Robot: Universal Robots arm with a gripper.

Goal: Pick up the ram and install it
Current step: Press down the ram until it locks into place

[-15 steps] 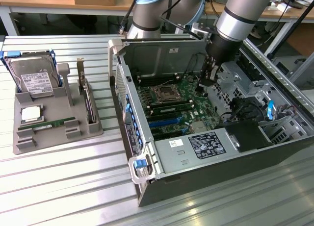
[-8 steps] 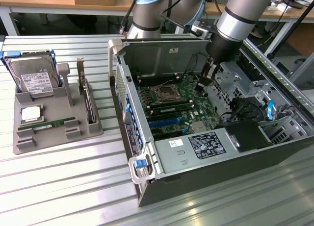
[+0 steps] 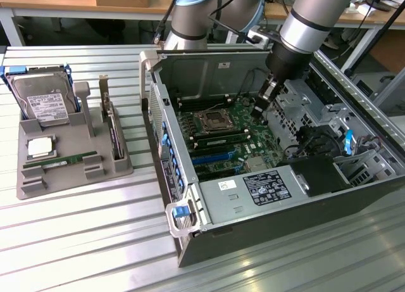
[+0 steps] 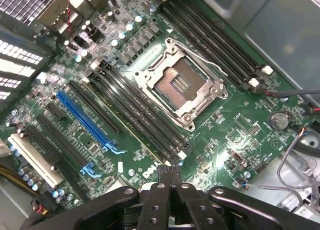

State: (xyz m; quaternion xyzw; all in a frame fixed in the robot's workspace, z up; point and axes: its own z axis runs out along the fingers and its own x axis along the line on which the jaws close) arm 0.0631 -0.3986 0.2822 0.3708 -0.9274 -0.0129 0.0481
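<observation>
Above the motherboard (image 4: 150, 90), the gripper (image 4: 170, 174) hangs with fingers pressed together, holding nothing. Beside the CPU socket (image 4: 182, 88), one ram (image 3: 220, 140) stick appears seated in its slot; another green stick (image 3: 60, 160) lies in the grey tray (image 3: 31, 184), well outside the case. Case walls (image 3: 209, 64) bound the board; room above stays open.

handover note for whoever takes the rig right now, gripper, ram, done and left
Gripper: shut, holding nothing, tips low over the motherboard at the end of the memory slots.
Ram: a green stick appears to stand in a slot beside the processor socket; another green stick lies in the grey tray.
Done: pickup and placing, it seems.
Left: cannot tell whether it is fully seated.
</observation>
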